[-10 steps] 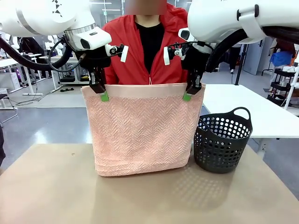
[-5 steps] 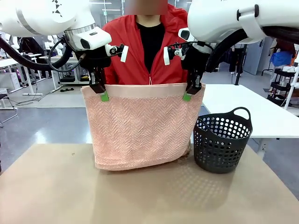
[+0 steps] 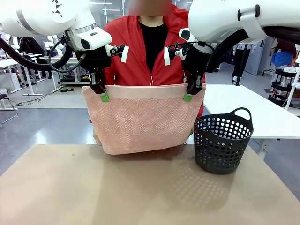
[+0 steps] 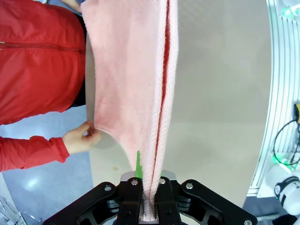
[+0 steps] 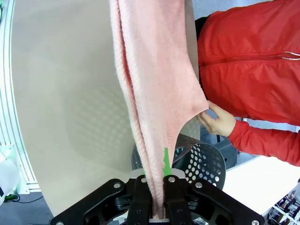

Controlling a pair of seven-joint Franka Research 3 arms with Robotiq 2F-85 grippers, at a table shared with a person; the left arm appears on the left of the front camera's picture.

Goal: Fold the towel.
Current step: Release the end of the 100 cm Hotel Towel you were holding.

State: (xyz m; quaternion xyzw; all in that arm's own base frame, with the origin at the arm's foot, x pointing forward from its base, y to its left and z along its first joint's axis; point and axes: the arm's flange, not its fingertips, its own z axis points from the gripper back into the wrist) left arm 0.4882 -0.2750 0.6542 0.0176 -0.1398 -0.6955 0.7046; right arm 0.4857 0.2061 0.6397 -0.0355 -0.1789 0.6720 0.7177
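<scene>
Gripping towel (image 3: 145, 122) by top hem in left claw (image 3: 104, 96) and right claw (image 3: 188, 96), both pinched shut; hanging below and between them. Just drawn upward at bottom edge by person's hand (image 4: 82, 139): fold likely begun.

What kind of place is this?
Probably a robotics lab: two white robot arms hold a towel over a table, with a white workbench and a shelf cart on bare grey floor behind.
</scene>
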